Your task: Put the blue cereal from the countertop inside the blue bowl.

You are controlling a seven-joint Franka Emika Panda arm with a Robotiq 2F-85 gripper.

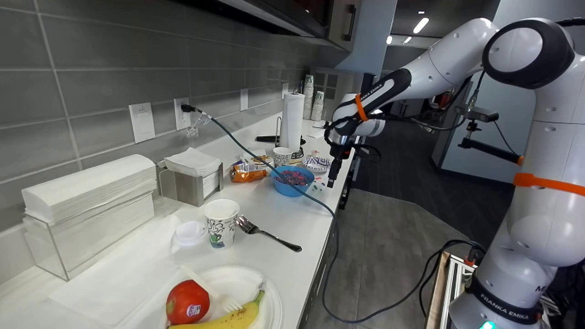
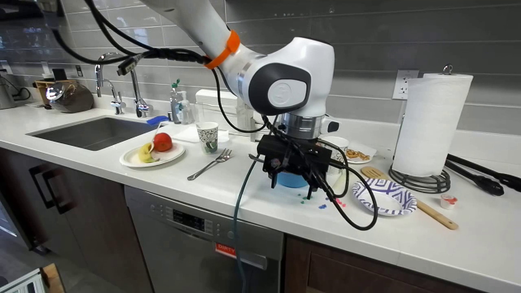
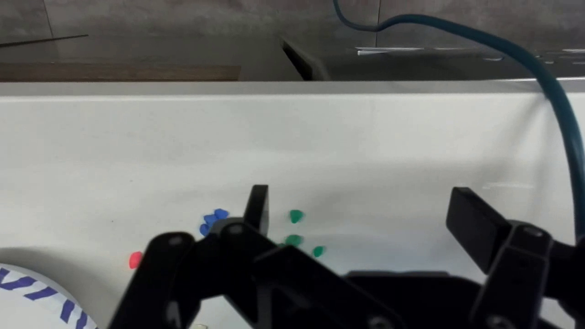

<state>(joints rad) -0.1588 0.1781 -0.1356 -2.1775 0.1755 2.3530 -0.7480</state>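
Several blue cereal pieces (image 2: 322, 206) lie together on the white countertop (image 2: 268, 207). In the wrist view the blue cereal (image 3: 214, 220) is just outside the left finger, partly hidden by it. The blue bowl (image 1: 285, 189) holds a heap of mixed-colour pieces; in an exterior view the bowl (image 2: 291, 180) is mostly hidden behind my gripper. My gripper (image 3: 358, 208) is open and empty, pointing down above the counter on the front side of the bowl. It also shows in both exterior views (image 1: 332, 178) (image 2: 291, 188). The bowl does not show in the wrist view.
Green pieces (image 3: 296, 215) and a pink piece (image 3: 135, 259) lie near the blue ones. A patterned paper bowl (image 2: 384, 201) and wooden spatula (image 2: 437, 215) are beside them. A teal cable (image 3: 560, 105) crosses the counter's front edge. A fork (image 2: 209, 165) lies farther along.
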